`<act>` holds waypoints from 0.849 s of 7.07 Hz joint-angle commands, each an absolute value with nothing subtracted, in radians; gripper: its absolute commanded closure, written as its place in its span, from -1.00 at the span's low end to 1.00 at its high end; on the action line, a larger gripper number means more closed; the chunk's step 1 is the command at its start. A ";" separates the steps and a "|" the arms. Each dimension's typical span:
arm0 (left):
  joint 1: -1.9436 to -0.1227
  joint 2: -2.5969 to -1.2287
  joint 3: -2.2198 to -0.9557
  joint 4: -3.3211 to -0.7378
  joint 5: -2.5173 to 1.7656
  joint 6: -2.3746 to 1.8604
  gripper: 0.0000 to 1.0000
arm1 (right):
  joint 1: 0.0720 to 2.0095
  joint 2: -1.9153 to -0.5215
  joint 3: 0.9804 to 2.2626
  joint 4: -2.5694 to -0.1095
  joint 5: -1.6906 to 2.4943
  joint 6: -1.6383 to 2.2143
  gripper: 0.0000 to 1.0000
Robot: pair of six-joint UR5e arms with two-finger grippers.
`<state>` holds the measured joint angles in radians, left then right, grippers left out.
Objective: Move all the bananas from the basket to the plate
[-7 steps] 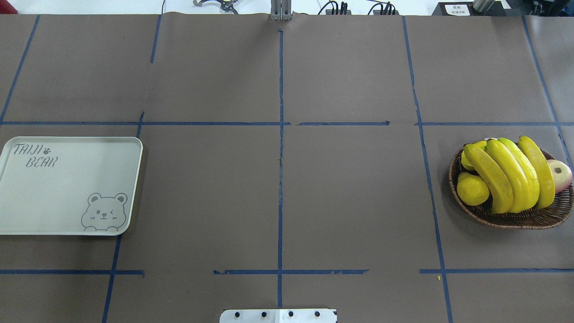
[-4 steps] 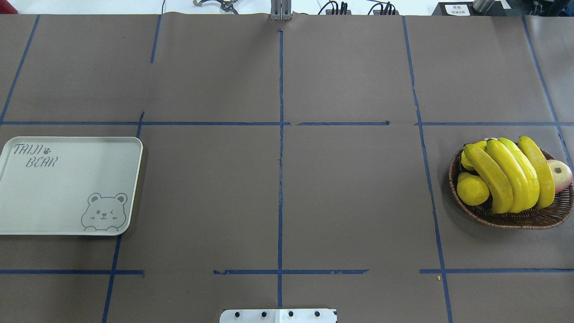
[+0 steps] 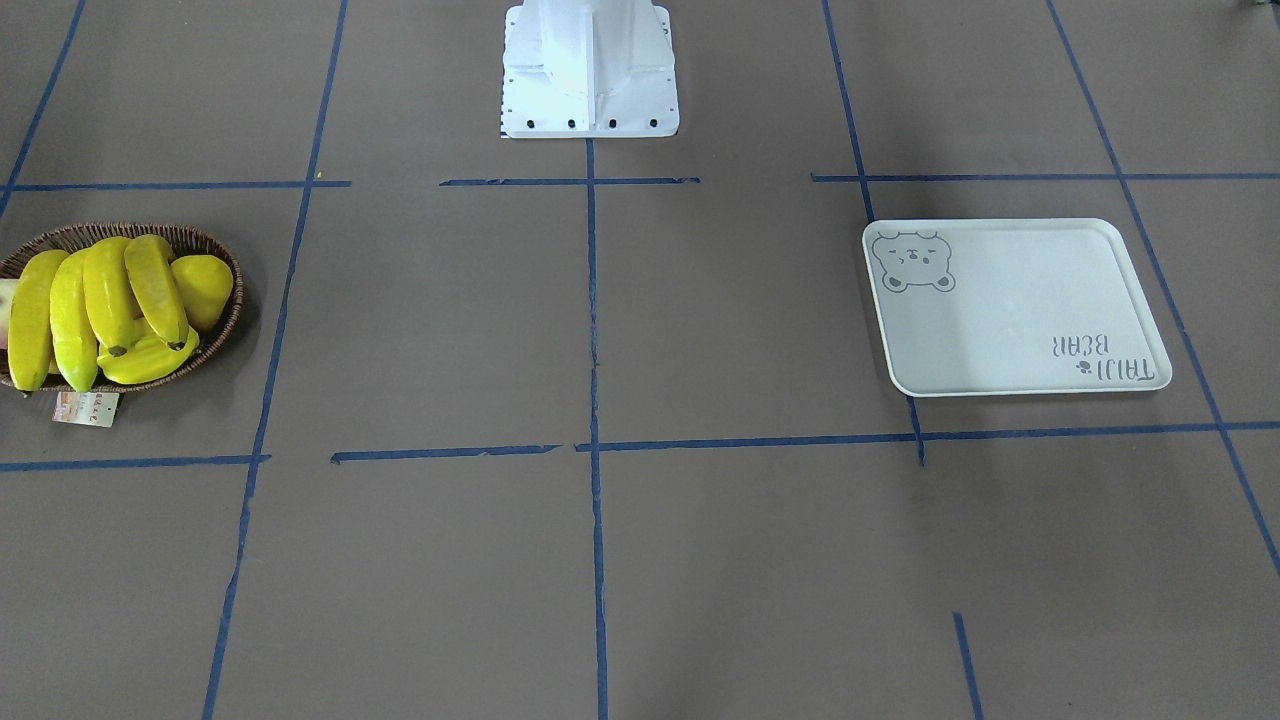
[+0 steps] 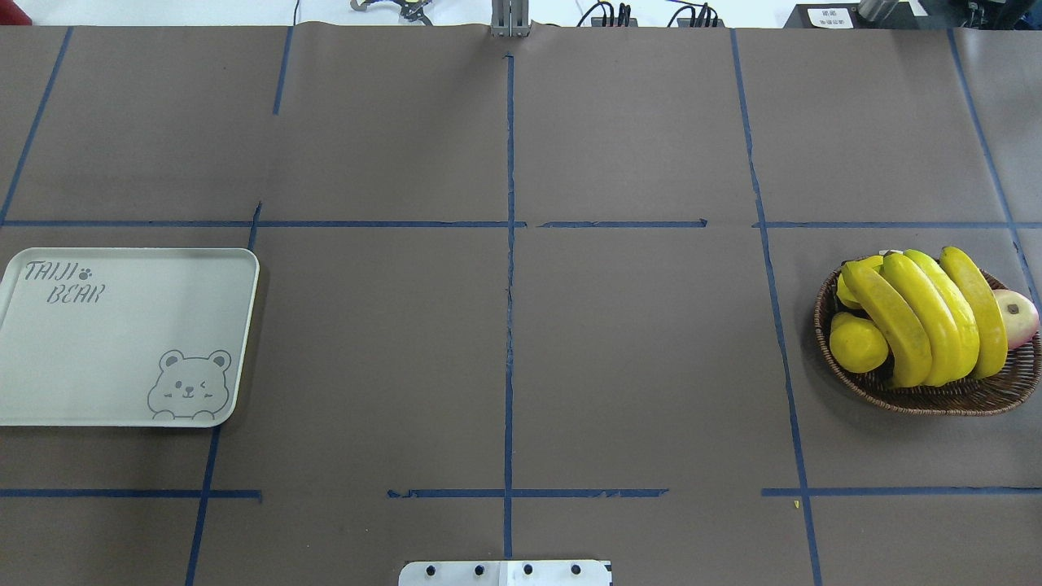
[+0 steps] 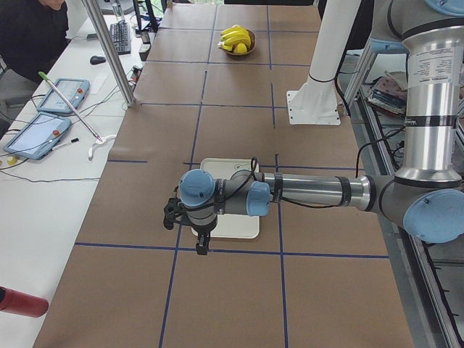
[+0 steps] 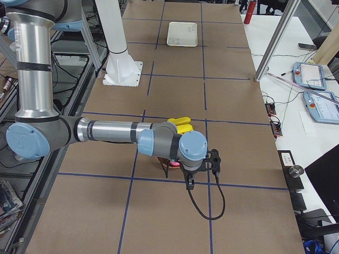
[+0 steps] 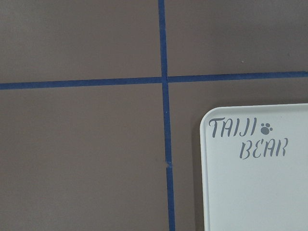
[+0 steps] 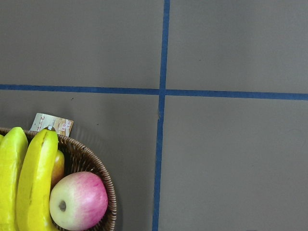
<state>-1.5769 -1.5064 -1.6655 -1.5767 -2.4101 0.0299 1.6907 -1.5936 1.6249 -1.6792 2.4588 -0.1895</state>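
Left claw (image 5: 201, 245), right claw (image 6: 189, 181): open/shut unclear; 4 bananas (image 4: 928, 317), apple (image 4: 1019, 319) in basket (image 4: 936, 403), far from plate (image 4: 122, 358).

Bright, even overhead light; soft shadow beside the basket (image 4: 920, 400); sharp focus throughout.

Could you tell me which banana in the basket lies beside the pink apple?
The long yellow banana at the row's end farthest from the white rectangular tray; the others lie nearer it.
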 commanded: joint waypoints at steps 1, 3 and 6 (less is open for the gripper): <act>-1.577 -1.506 -1.666 -1.577 -2.410 0.029 -0.99 | 1.690 -1.589 1.629 -1.678 2.457 -0.189 -1.00; -1.577 -1.506 -1.667 -1.577 -2.410 0.029 -0.99 | 1.686 -1.574 1.673 -1.678 2.448 -0.186 -1.00; -1.577 -1.506 -1.667 -1.580 -2.411 0.029 -0.99 | 1.643 -1.598 1.825 -1.678 2.447 -0.170 -1.00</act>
